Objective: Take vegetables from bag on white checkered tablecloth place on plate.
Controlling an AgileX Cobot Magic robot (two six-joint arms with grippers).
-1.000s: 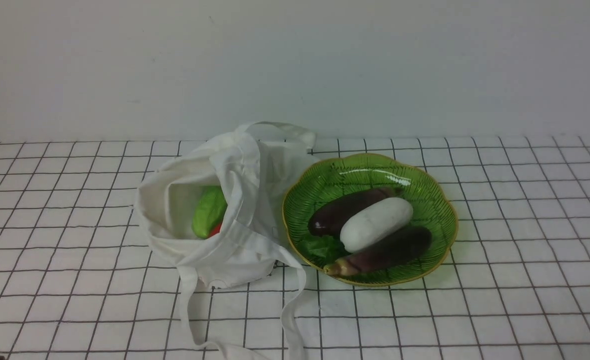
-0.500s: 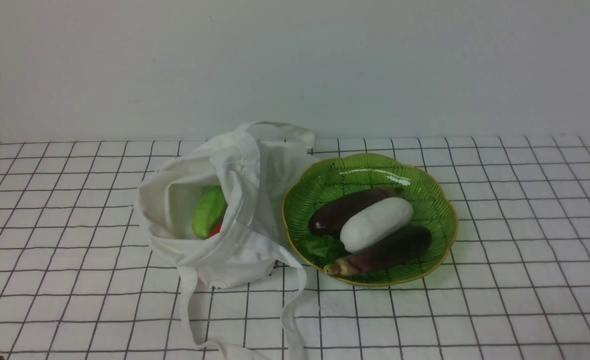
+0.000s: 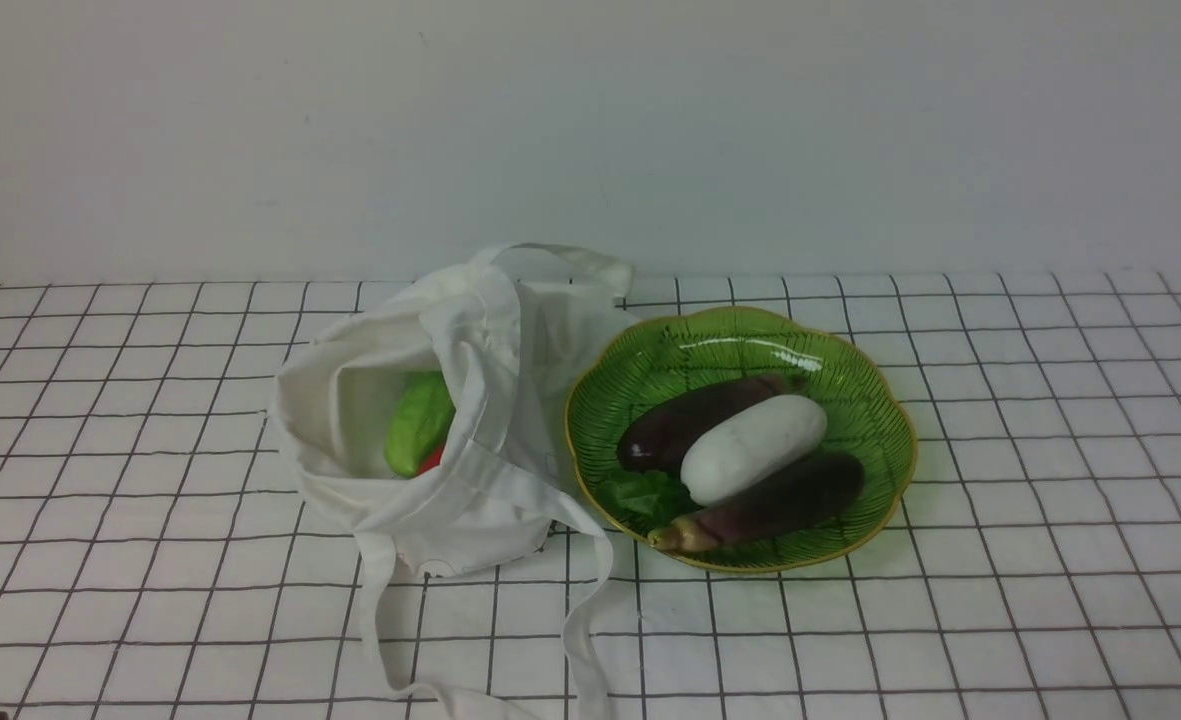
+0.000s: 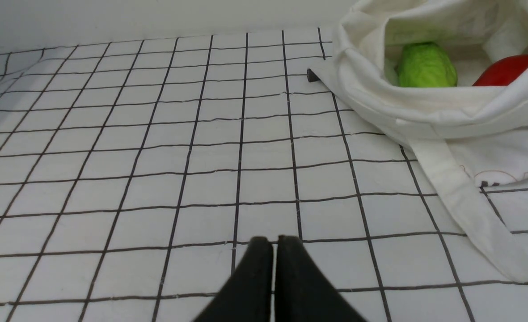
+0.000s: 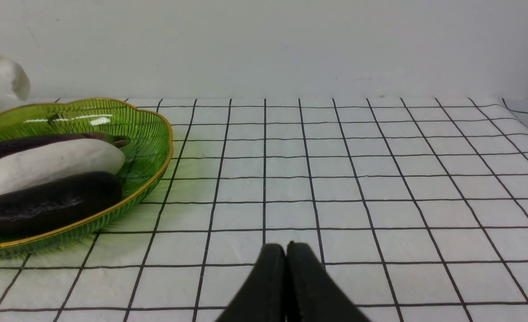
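The tablecloth (image 3: 1050,420) covered the bench; bag (image 3: 470,400) left of centre, touching the plate (image 3: 880,400) — eggplant (image 3: 770,508) along its lower edge. Left hand (image 4: 275,243) and right hand (image 5: 286,250) — closed, empty, low over cloth.

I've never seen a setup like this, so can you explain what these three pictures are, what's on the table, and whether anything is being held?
This is a robot with two arms, each ending in a gripper. One picture looks forward from between the arms; the other two come from cameras on each wrist.

On the tablecloth lies a white bag holding a green vegetable and something red. Beside it is a green plate holding an eggplant with a tan stem, a white vegetable, a darker eggplant and a green leaf.

The left gripper and right gripper show only in their wrist pictures. Both are shut and hold nothing.
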